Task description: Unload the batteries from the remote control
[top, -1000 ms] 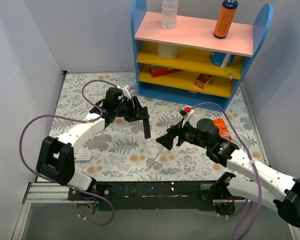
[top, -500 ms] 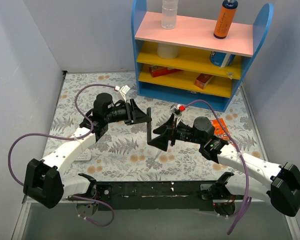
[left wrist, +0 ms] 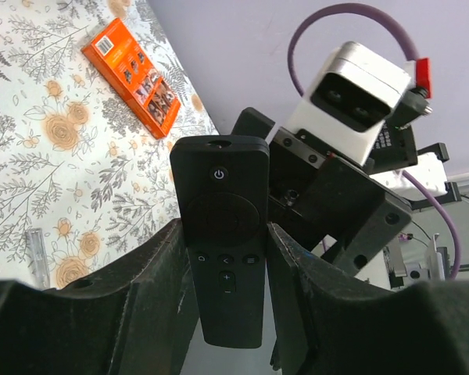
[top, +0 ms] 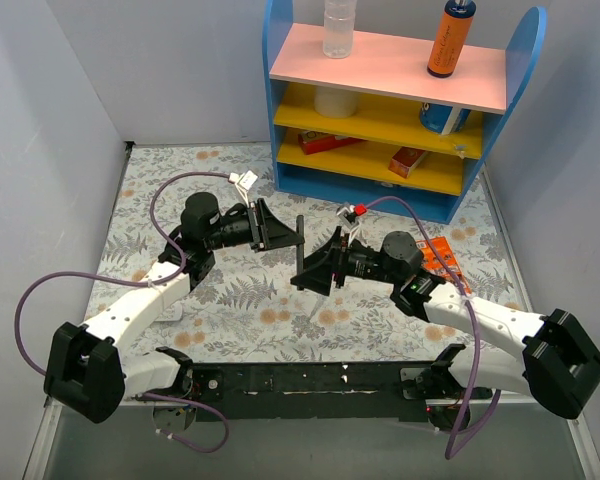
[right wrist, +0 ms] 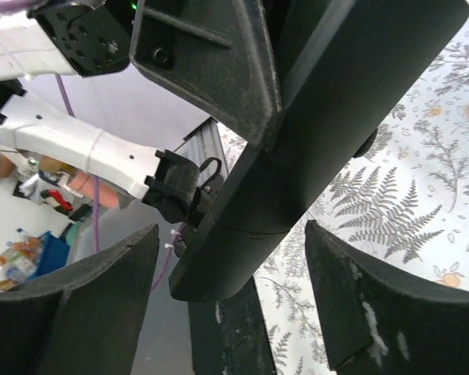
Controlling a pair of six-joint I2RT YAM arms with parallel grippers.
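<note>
Floral-patterned table covering (top: 240, 315) lies beneath both arms. The slim black rectangular remote control (left wrist: 223, 234) is held level, on its long edge, above the table's middle, with its button face toward the left wrist camera. The left gripper (top: 283, 232) clamps its long sides. The right gripper (top: 315, 264) is spread wide, one finger (right wrist: 70, 312) on each side of the remote's back, clear of it. A flat orange pack (left wrist: 133, 74) lies on the covering beyond.

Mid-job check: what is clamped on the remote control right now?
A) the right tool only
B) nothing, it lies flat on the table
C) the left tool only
C: in the left wrist view the left tool is shut on the remote control, pressing both of its long edges. In the right wrist view the right tool stands open, with a gap on either side of the bar.
</note>
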